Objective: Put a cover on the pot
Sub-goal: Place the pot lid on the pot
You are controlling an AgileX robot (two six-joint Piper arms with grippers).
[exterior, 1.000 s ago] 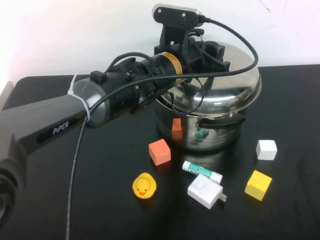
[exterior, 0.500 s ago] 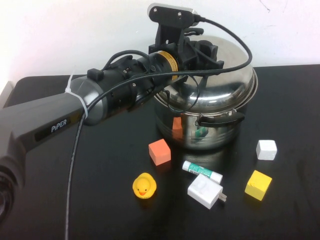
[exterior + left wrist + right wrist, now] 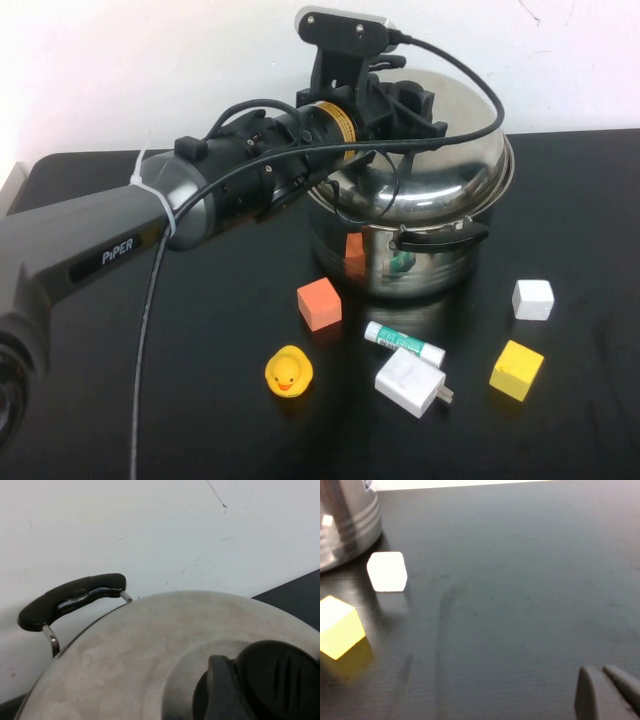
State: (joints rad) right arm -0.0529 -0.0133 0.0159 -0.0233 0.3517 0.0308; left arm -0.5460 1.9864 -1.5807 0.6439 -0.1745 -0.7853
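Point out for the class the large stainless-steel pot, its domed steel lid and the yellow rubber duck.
Large stainless-steel pot [image 3: 440, 262]: high view, on its shiny front wall.
Domed steel lid [image 3: 470, 165]: high view, on the dome's right side.
Yellow rubber duck [image 3: 288, 372]: high view, on its body.

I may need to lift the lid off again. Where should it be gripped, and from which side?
Probably by the black knob at the top of the lid's dome, coming nearly level from the left: it is the only raised part, and the steel around it is smooth and sloped. The left gripper is closed on the knob now. The right gripper sits low over the table.
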